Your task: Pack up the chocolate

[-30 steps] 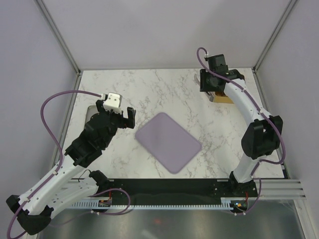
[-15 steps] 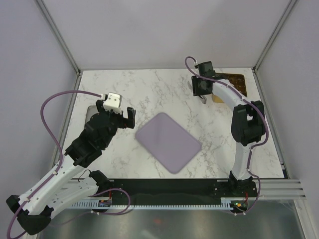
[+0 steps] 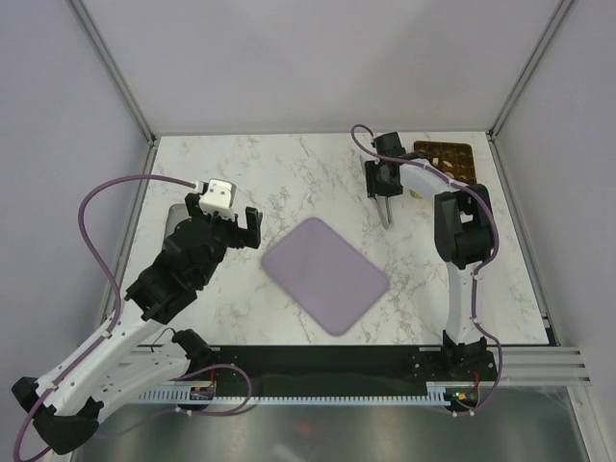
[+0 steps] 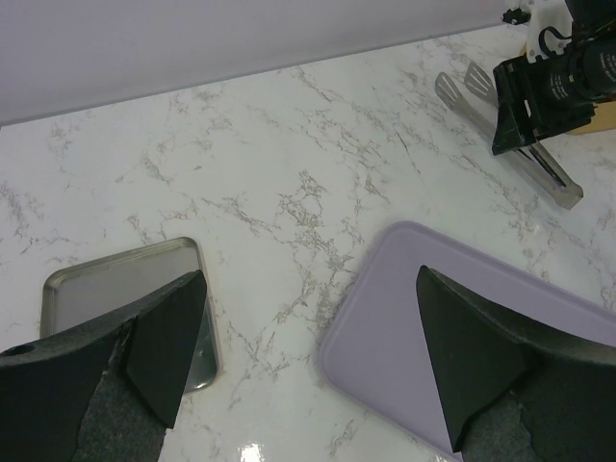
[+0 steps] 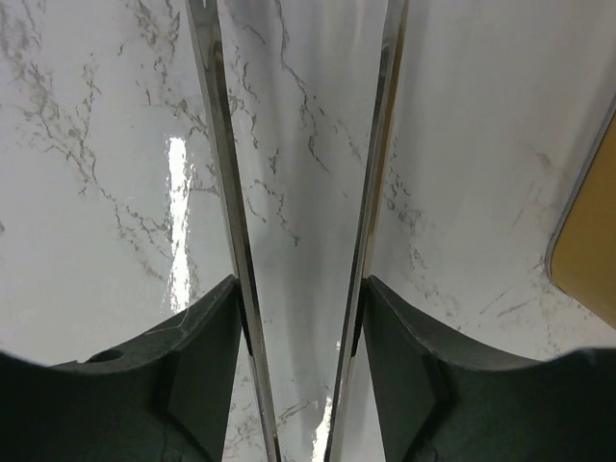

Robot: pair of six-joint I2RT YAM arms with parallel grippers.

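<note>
The gold grid tray [image 3: 466, 166] lies at the table's far right corner. A few pale pieces show in its dark brown compartments, too small to tell piece from piece. My right gripper [image 3: 383, 181] hangs just left of that tray, opening around a pair of metal tongs [image 3: 385, 214] that point down at the bare marble. In the right wrist view the tongs' two blades [image 5: 223, 164] stand apart with nothing between them, and the right gripper [image 5: 300, 289] presses them from outside. My left gripper [image 4: 310, 289] is open and empty, hovering between the steel tray and the lilac mat [image 4: 404, 318].
A lilac rounded mat [image 3: 325, 274] lies mid-table. A small steel tray [image 3: 176, 217] sits at the left edge, partly under the left arm. The gold tray's corner [image 5: 589, 252] shows at the right of the right wrist view. Enclosure walls ring the table.
My right arm has swung left, off the gold tray and out over the marble, carrying the tongs, and the tray is now uncovered. The left arm has not moved.
</note>
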